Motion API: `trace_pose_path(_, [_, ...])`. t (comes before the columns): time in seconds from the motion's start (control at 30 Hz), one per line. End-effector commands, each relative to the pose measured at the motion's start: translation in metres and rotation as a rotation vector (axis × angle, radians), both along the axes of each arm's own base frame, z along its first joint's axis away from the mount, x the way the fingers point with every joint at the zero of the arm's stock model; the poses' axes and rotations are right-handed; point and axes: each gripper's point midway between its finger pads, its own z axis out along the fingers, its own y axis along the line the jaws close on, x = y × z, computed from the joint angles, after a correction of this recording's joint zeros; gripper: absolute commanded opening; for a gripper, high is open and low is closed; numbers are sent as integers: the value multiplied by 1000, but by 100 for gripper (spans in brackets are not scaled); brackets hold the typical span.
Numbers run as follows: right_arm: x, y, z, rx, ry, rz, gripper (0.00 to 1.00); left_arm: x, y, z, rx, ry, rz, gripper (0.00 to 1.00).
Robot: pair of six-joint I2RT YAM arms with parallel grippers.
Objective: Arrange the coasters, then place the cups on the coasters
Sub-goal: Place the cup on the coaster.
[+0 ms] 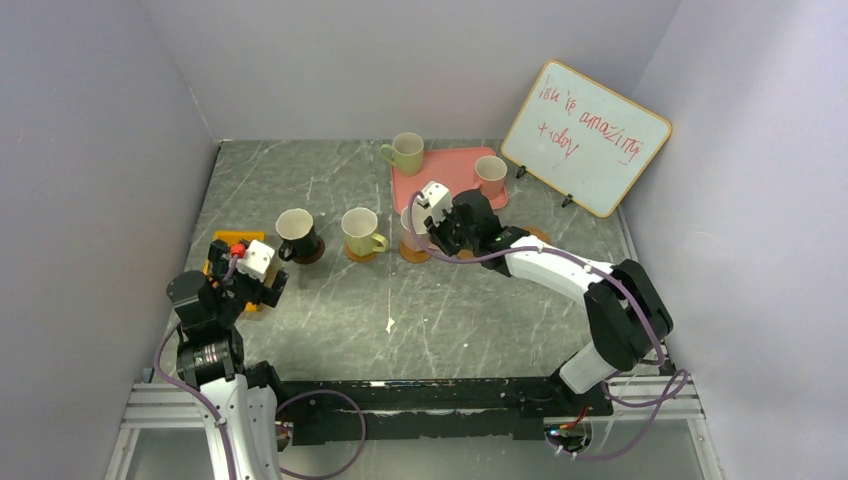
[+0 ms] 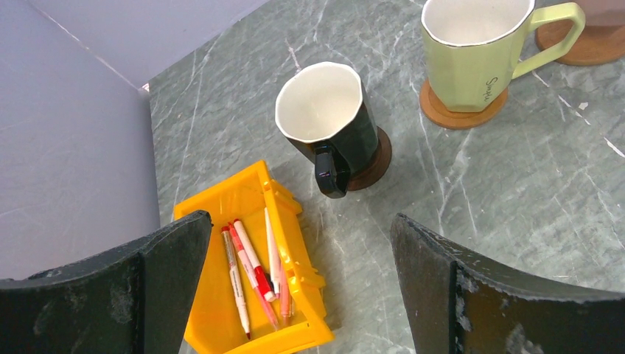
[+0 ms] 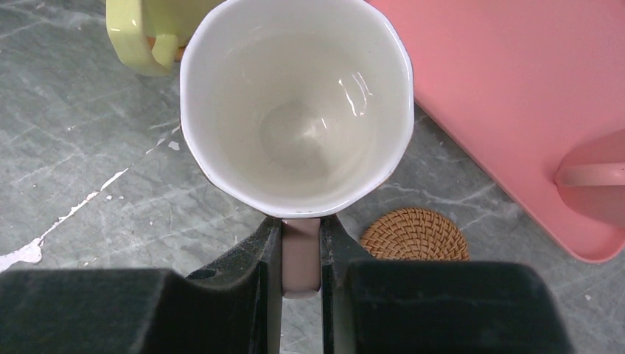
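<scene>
right wrist view: right gripper clamps the pink cup by its handle, likely to keep it upright for placement, bare woven coaster at its 4 o'clock; left gripper wide, empty.

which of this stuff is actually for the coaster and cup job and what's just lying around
For the job: dark cup, brown coaster, near green cup, held pink cup, far green cup, far pink cup, woven coaster.
Lying about: pink tray, yellow pen bin, whiteboard.
</scene>
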Motion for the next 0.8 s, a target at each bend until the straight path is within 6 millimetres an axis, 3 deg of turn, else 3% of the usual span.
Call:
trace_pose_path(0.0, [28, 20, 60, 110, -183, -6, 0, -2, -4, 3, 16, -21, -32, 96])
trace_pose_path(0.77, [34, 23, 31, 78, -141, -23, 0, -2, -5, 2, 17, -20, -36, 96])
